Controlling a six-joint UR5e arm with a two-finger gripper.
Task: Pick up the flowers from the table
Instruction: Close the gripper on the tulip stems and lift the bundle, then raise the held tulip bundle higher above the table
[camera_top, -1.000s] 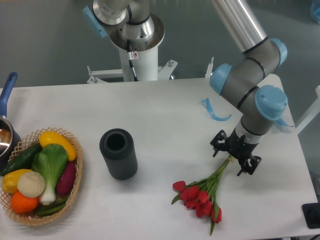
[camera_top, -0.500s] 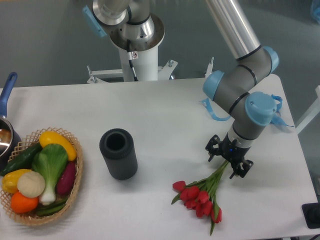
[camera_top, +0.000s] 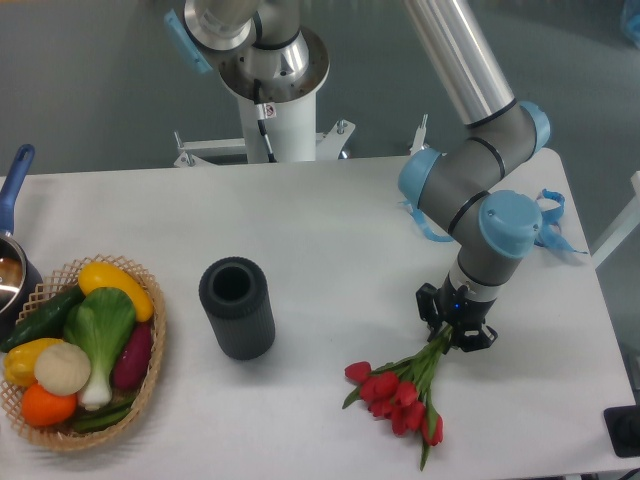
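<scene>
One second of recording is spanned by the three views, and over that span the gripper (camera_top: 453, 331) has been shifted left and lowered toward the stem end of the flowers (camera_top: 402, 385). In the earliest view the two fingers were seen spread wide, standing either side of the pale stem tips. In the middle view they remained spread but had been carried further along the stems. In the present view the fingers are drawn close together, with the upper part of the stems passing between them. They are judged to be clamped on the stems, though actual contact cannot be confirmed at this resolution.

The bunch itself has not been displaced across the three views; the red heads lie in the same place on the table (camera_top: 330, 230). It is therefore judged that the grasp has just been made and that the lift has not yet begun.

The flowers are found lying flat on the near right part of the table, right of the black cylinder (camera_top: 237, 308) and well apart from the wicker basket (camera_top: 150, 385). The red heads are clustered toward the near edge, and the green stems and leaves are gathered into a narrow bundle running up and to the right into the gripper. The pale stem ends are hidden by the gripper body.
</scene>
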